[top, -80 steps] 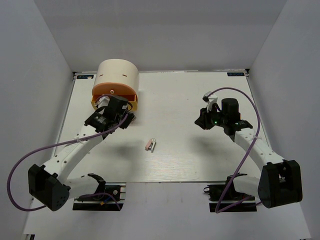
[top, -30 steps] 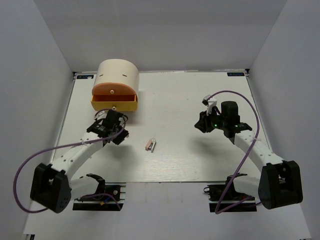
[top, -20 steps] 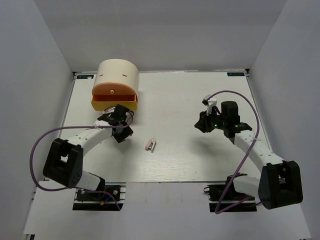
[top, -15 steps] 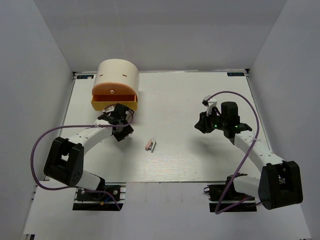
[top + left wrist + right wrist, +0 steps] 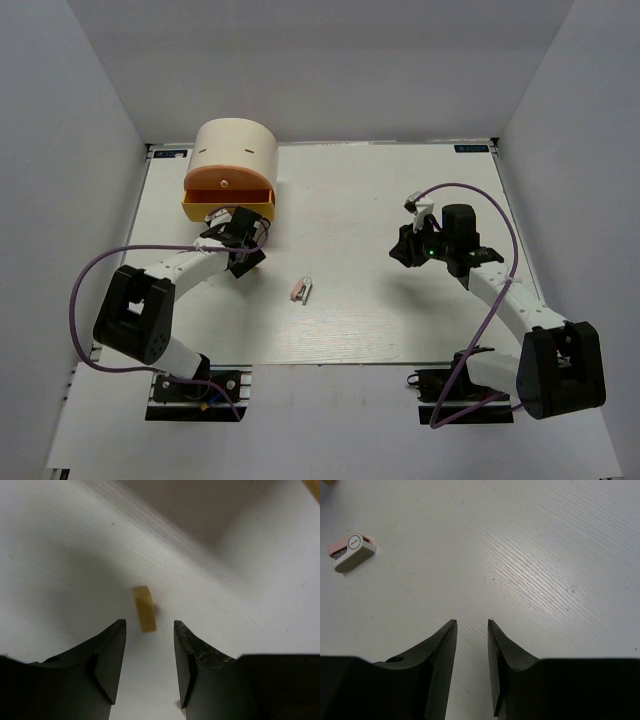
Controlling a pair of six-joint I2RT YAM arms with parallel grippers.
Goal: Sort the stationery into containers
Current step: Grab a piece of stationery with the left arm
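A tan eraser (image 5: 144, 609) lies on the white table just beyond the tips of my left gripper (image 5: 149, 625), which is open and empty above it. In the top view the left gripper (image 5: 246, 256) sits just in front of the cream cylindrical box (image 5: 235, 150), whose yellow drawer stands pulled out; the eraser is hidden there. A pinkish-white clip (image 5: 301, 289) lies mid-table, also in the right wrist view (image 5: 351, 553). My right gripper (image 5: 472, 622) is open and empty, hovering right of the clip (image 5: 403, 248).
White walls close in the table (image 5: 360, 200) on the left, back and right. A corner of the yellow drawer (image 5: 315, 484) shows at the top right of the left wrist view. No markers are in view.
My left gripper has come out of the drawer area, dropped toward the table and settled close in front of the box. The right arm has barely moved.
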